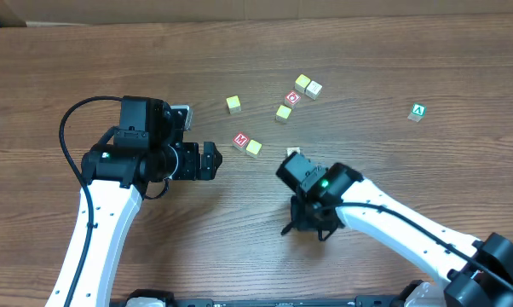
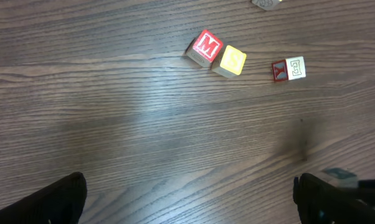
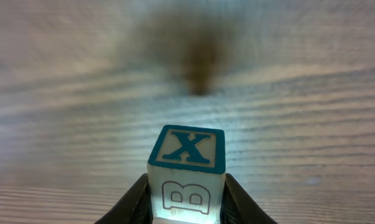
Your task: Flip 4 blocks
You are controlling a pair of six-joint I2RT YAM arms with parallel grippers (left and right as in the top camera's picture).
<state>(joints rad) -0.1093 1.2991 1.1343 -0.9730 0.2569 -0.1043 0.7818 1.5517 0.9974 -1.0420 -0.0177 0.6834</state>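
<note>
The right jaws are pinched narrow on a cream X block (image 3: 187, 168), blue X on top and a B on its near face, low over the tabletop (image 3: 63, 93). The left jaws stand wide apart above the wood. Beyond them the red M block (image 2: 207, 46) touches a yellow block (image 2: 231, 60), with a red-sided cream block (image 2: 289, 68) near them but apart, all three resting on the wood.

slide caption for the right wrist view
Right fingers clamp a block showing a blue X and an outlined B
</note>
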